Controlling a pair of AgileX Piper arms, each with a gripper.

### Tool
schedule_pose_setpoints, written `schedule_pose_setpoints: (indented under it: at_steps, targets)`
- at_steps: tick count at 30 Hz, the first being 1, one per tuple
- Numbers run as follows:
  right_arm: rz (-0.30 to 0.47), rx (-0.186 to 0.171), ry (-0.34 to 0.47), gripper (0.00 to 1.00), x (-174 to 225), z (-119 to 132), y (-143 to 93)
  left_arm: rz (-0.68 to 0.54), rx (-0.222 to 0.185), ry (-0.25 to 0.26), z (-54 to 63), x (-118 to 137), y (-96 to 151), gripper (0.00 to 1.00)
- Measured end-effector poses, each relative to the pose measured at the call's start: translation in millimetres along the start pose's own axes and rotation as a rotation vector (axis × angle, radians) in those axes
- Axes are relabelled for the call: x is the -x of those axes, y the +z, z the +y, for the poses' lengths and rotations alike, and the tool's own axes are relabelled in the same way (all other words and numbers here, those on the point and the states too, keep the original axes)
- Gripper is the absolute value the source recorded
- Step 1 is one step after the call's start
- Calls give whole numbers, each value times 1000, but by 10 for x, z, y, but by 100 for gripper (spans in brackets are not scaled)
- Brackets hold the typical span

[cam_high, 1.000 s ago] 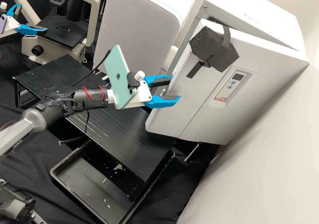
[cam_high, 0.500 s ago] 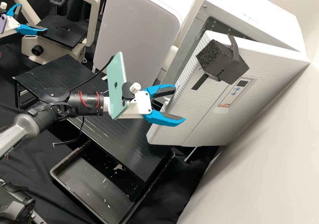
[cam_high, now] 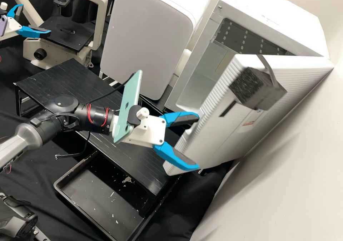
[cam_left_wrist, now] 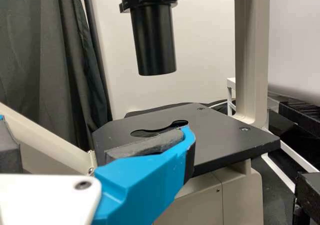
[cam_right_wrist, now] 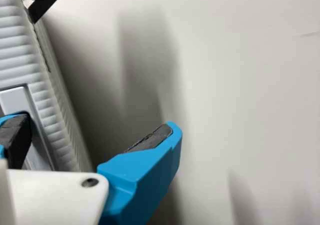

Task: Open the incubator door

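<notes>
My R gripper [cam_high: 198, 141] is spread wide, 1 finger at the recess [cam_right_wrist: 40, 154] in the incubator door [cam_high: 214, 141]. Vs. prev. frame, door's swung wider, w/ more chamber [cam_high: 246, 37] showing.

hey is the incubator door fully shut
No, the door stands swung out, baring the inside of the incubator.
</notes>
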Motion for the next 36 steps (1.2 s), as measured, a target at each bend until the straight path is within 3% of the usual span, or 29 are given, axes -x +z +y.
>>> schedule_pose_setpoints:
  at_steps: [12, 16, 20, 28, 34, 36]
  targets:
    - [2, -16, 8, 100, -9, 31, -34, 0, 0, 0, 0, 0, 0, 100]
    - [37, -12, 1, 100, 20, 7, -58, 0, 0, 0, 0, 0, 0, 100]
    - [123, -12, -14, 100, 91, -25, -151, 0, 0, 0, 0, 0, 0, 100]
    - [251, 27, -68, 100, 253, -151, -214, 0, 0, 0, 0, 0, 0, 100]
    - [475, -55, -151, 100, 458, -306, -322, 0, 0, 0, 0, 0, 0, 100]
    - [565, -82, -216, 100, 507, -397, -338, 0, 0, 0, 0, 0, 0, 100]
